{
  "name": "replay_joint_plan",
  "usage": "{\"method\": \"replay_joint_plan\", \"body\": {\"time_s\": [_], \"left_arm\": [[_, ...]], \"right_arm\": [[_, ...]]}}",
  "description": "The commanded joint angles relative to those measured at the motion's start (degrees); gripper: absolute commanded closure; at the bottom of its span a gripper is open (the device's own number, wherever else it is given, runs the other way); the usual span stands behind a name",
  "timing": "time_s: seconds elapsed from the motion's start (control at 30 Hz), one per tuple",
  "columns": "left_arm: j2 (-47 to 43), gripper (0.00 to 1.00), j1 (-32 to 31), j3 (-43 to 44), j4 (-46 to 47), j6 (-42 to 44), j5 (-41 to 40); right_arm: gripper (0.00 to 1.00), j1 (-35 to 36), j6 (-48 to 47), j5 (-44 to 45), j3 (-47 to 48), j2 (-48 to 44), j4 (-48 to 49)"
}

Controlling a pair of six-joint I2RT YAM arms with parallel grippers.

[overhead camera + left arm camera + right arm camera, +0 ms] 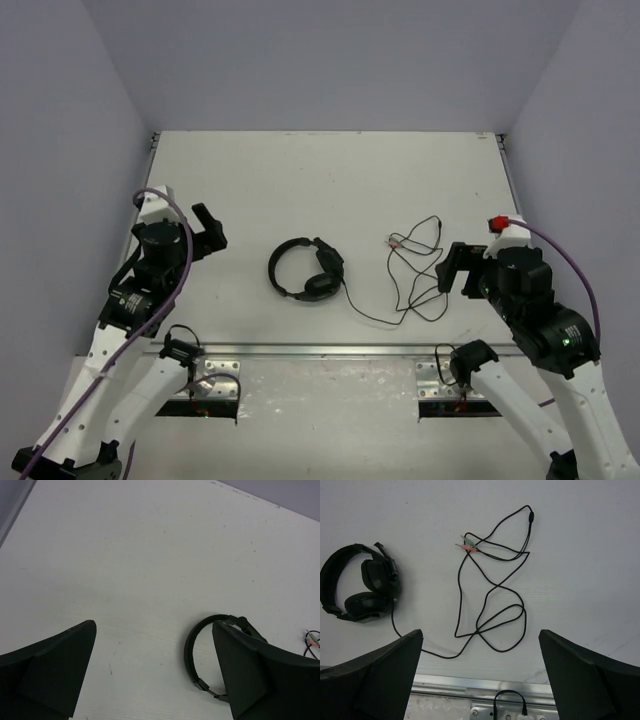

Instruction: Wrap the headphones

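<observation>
Both hands are empty, fingers spread wide. Your left hand [208, 228] hovers to the left of the headphones [320, 274], and your right hand [452, 268] sits at the right edge of the loose cable [492, 583]. The headphones lie flat near the middle of the worktop [300, 180], earcups together, headband curving left. The cable trails right in untidy loops, ending in pink and green plugs [467, 545].
</observation>
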Motion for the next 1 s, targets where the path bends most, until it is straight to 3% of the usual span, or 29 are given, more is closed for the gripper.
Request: {"method": "replay_joint_plan", "body": {"time_s": [0.0,0.1,0.27,0.33,0.5,0.77,0.87,0.97], "left_arm": [[0.42,0.0,0.59,0.52,1.68,-0.28,-0.96],[0.77,0.0,0.67,0.61,1.68,-0.28,-1.14],[5.86,0.0,0.67,2.01,1.06,0.25,4.12],[11.83,0.0,0.59,2.63,0.62,0.25,10.27],[28.95,0.0,-0.2,2.44,3.27,-4.05,16.24],[46.17,0.01,-6.51,5.44,9.75,-8.89,12.13],[56.1,0.12,-11.61,10.53,7.76,-7.93,7.59],[60.44,0.2,-12.68,11.24,9.22,-7.14,6.59]], "right_arm": [[0.01,0.24,-0.18,1.21,0.53,-0.01,2.32],[0.01,0.32,-0.79,-0.01,0.88,-0.01,2.58],[0.01,0.24,-3.78,-15.09,-1.56,-1.41,8.11],[0.01,0.24,-4.14,-19.08,-2.45,-1.59,10.31],[0.01,0.24,-2.74,-23.39,-3.42,1.92,12.42],[0.01,0.15,-0.62,-34.55,-8.61,3.77,22.88],[0.01,0.24,-1.06,-35.79,-8.35,4.3,22.71],[0.01,0.24,-0.54,-36.58,-9.22,2.63,23.41]]}}
